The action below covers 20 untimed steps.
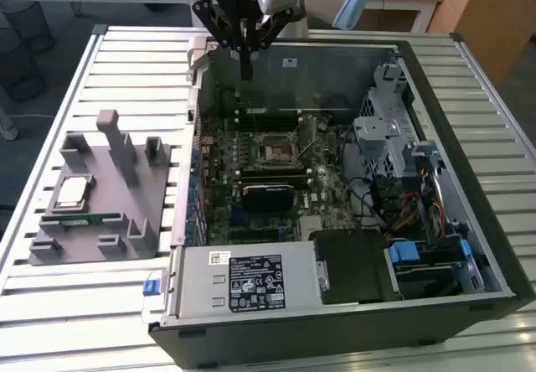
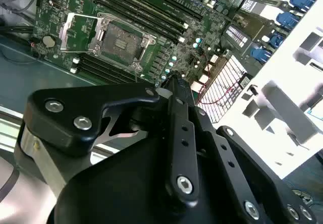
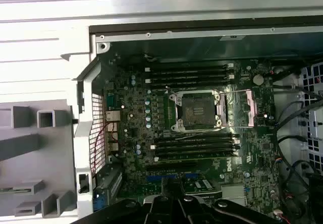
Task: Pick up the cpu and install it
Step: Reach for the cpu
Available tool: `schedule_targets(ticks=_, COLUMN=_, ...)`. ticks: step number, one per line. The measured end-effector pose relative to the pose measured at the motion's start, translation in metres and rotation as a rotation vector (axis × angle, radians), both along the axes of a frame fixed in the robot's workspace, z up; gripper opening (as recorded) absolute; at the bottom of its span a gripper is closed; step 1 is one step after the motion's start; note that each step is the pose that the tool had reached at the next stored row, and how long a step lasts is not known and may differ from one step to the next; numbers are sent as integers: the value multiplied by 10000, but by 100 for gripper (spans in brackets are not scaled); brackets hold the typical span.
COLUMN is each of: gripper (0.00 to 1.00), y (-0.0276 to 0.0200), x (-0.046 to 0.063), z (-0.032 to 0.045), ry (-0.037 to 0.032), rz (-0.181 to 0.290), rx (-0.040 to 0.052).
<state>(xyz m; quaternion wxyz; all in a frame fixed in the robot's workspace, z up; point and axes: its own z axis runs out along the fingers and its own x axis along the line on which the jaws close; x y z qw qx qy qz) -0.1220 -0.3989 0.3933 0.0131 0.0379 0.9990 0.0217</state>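
Step in hand: the pick-up is judged as not yet begun; nothing is being carried and nothing is being touched.
Cpu: it is being kept flat in its recess on the grey fixture, toward the exterior view's left, near the green memory stick and well apart from the arm.
Gripper: it is being held above the rear wall of the open computer case, pointing down.
Fingers: they are being pressed together, with nothing pinched between them.
Socket: it is being left open on the motherboard, with its centre bare and its retention frame swung aside.
What the pick-up calls for, as judged: the fingers being parted, and the gripper being brought across from the case to above the fixture and squared to the chip's edges.
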Motion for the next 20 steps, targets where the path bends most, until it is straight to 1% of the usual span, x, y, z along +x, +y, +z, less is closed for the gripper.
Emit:
schedule_targets(ticks=6, gripper=11, y=0, x=-9, z=0, ry=0, rz=-2, rx=0)
schedule_targets(ticks=20, gripper=11, y=0, x=-109, z=0, ry=0, rz=0, rx=0)
